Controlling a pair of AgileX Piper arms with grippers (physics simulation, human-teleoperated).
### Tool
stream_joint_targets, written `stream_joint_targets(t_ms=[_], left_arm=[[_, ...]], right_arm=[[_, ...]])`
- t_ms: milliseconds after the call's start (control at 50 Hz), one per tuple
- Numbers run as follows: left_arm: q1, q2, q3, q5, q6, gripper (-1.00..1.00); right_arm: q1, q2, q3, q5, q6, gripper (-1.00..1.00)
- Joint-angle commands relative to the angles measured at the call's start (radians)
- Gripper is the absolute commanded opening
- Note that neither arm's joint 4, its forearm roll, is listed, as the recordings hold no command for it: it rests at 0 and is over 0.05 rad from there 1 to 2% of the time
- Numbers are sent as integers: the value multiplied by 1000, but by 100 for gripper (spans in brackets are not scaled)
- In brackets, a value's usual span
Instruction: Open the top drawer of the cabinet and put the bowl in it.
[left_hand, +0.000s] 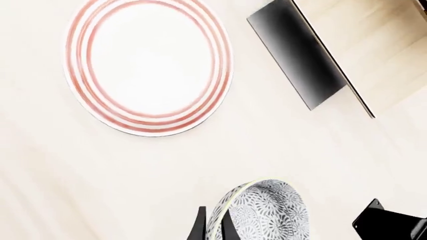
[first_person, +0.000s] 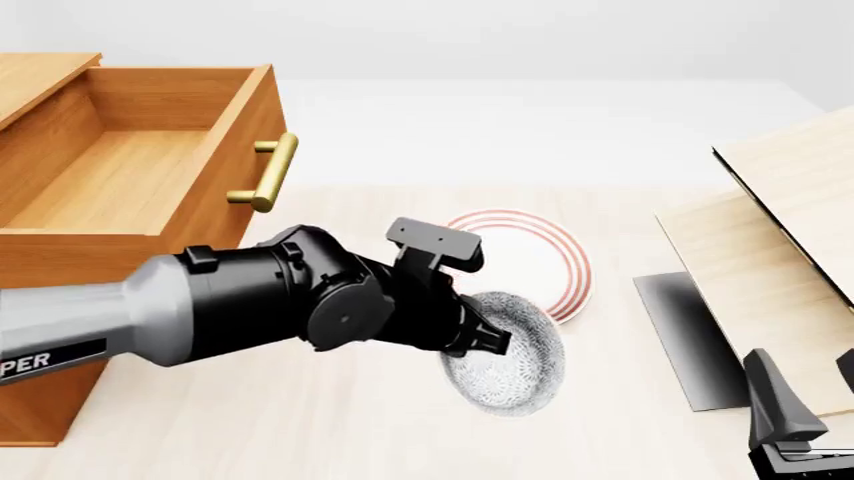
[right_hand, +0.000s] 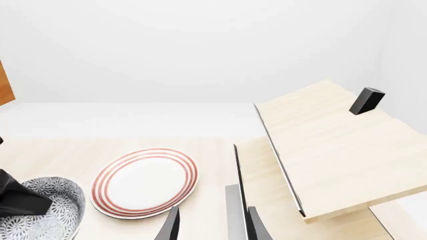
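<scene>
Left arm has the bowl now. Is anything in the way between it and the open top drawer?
Nothing visible blocks it. The left gripper holds the bowl by its rim, tilted. The top drawer stands pulled out, its interior bare. Only its own front panel and brass handle face the bowl, so it must go over them.
</scene>
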Motion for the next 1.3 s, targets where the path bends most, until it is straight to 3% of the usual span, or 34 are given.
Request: stream_joint_targets(t_ms=[20,680,1020,1300], left_arm=[[40,-3,-66,50,4,-100],[226,10,-362,263,54,-100],[322,50,-575,431,103,-100],[363,45,-656,477,57,-100]], right_arm=[[0,-2,1,0,0,100],[0,-2,1,0,0,100],[0,-1,1,0,0,100],[0,-1,1,0,0,100]])
